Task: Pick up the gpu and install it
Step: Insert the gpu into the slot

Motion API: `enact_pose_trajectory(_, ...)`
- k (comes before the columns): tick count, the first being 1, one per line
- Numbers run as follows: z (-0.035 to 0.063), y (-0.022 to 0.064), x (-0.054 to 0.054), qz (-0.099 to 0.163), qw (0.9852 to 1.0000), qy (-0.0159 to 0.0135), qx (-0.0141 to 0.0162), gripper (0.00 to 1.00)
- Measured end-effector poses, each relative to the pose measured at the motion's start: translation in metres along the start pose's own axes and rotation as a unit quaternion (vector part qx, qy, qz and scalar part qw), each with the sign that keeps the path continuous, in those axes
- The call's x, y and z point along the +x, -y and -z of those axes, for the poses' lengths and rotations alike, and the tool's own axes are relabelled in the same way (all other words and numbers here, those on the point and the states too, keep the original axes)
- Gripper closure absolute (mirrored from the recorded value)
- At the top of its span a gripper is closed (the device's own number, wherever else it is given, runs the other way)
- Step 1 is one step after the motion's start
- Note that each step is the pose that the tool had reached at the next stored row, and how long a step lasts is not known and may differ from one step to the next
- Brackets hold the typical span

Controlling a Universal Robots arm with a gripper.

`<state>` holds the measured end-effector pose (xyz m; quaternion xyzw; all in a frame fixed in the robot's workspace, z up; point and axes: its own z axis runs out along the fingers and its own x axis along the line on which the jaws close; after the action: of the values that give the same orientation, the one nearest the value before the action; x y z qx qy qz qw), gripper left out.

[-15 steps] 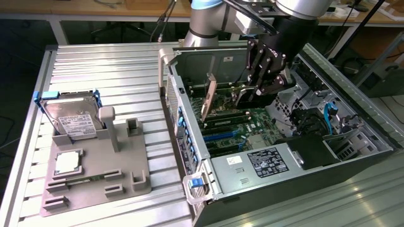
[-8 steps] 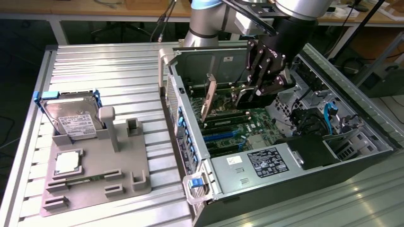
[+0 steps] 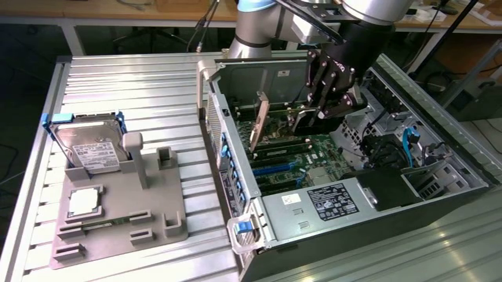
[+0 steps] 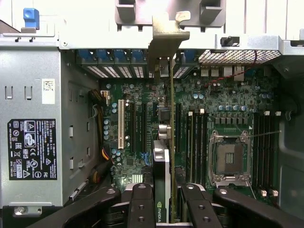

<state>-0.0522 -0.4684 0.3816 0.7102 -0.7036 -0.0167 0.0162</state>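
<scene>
The gpu (image 4: 164, 180) stands on edge inside the open case (image 3: 235, 106), its silvery bracket (image 4: 166, 35) reaching toward the slotted rear wall and its lower edge still above the slots (image 4: 137, 128) of the motherboard (image 3: 310, 150). The tool (image 3: 321, 108) is clenched on the gpu, one finger (image 4: 141, 209) on each side of the thin card.

To do this step well, I judge the card must stay square to its slot, pressed straight down, with the bracket tab lining up with the rear opening so that nothing binds. A tilt along the card's length would likely seat one end only. It is not seated yet.

The wrist view looks along the card's top edge, showing how it lines up with the slots, the empty CPU socket (image 4: 229, 159) and the power supply (image 4: 31, 147) to the side. The exterior view shows the card's dark face (image 3: 260, 120) and the arm's lean into the case, plus the table (image 3: 133, 76) with a grey tray (image 3: 117, 217) holding a hard drive (image 3: 88, 147) on that view's left, well apart from the case.
</scene>
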Motion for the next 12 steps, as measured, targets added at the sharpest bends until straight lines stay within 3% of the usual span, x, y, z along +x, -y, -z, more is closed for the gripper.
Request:
enact_pose_trajectory(7, -0.0115, 0.0005, 0.000, 0.000, 1.0000, -0.0011, 0.0000, 0.73)
enact_pose_trajectory(12, -0.0145, 0.0007, 0.000, 0.000, 1.0000, -0.0017, 0.0000, 0.73)
